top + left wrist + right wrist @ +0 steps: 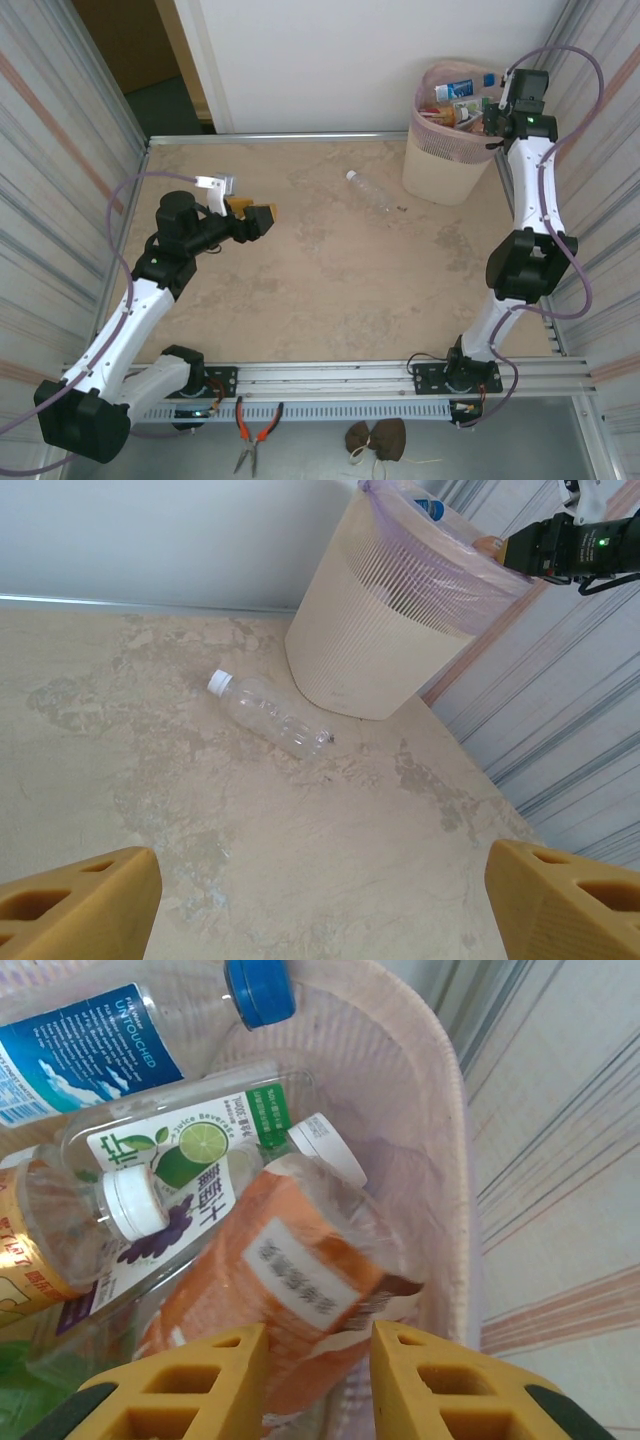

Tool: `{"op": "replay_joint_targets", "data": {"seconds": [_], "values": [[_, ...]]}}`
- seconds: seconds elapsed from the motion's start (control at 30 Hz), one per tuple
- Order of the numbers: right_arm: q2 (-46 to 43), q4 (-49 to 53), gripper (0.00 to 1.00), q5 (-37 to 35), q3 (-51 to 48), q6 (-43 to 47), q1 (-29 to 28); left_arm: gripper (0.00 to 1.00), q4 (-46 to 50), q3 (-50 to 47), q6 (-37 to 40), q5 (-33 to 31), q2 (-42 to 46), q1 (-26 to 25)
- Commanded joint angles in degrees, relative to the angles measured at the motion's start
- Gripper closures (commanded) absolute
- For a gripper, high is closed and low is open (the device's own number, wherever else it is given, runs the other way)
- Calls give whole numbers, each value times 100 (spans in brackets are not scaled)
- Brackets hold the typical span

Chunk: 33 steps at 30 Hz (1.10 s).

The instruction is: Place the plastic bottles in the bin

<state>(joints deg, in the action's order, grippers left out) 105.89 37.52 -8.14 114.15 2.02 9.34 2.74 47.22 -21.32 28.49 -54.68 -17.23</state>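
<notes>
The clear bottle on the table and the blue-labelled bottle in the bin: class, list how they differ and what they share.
Label: the clear bottle shows none; the blue-labelled bottle has a blue wrap.
Cap: the clear bottle's is white, the blue-labelled bottle's blue.
Place: the clear bottle lies on the table beside the bin; the blue-labelled bottle rests inside it among other bottles.
Shared: both are clear plastic, capped.

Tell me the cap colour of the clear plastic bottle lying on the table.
White cap on the clear plastic bottle, clearest in the left wrist view.

Clear bottle (368, 190) flat near beige, bottle-filled bin (440, 176)
</notes>
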Motion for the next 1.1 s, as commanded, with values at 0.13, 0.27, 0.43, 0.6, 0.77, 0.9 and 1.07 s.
{"op": "replay_joint_targets", "data": {"seconds": [0.13, 0.27, 0.43, 0.6, 0.77, 0.9, 1.07], "values": [[-718, 226, 68, 321, 55, -174, -21, 16, -210, -3, -59, 185, 58, 39], [-783, 383, 67, 837, 195, -399, 62, 16, -222, 33, -48, 248, 3, 36], [-539, 456, 67, 1389, 475, -654, 279, 16, -257, 90, -57, 358, -89, 36], [241, 475, 68, 1836, 1297, -670, 398, 16, -266, 121, -64, 400, -128, 39], [973, 559, 72, 2044, 1997, -712, 468, 16, -257, 105, -68, 361, -112, 42], [1245, 633, 76, 2049, 1903, -714, 498, 16, -245, 78, -61, 344, -63, 38], [1121, 619, 80, 2133, 1487, -793, 506, 16, -239, 85, -65, 387, -87, 43]]}}
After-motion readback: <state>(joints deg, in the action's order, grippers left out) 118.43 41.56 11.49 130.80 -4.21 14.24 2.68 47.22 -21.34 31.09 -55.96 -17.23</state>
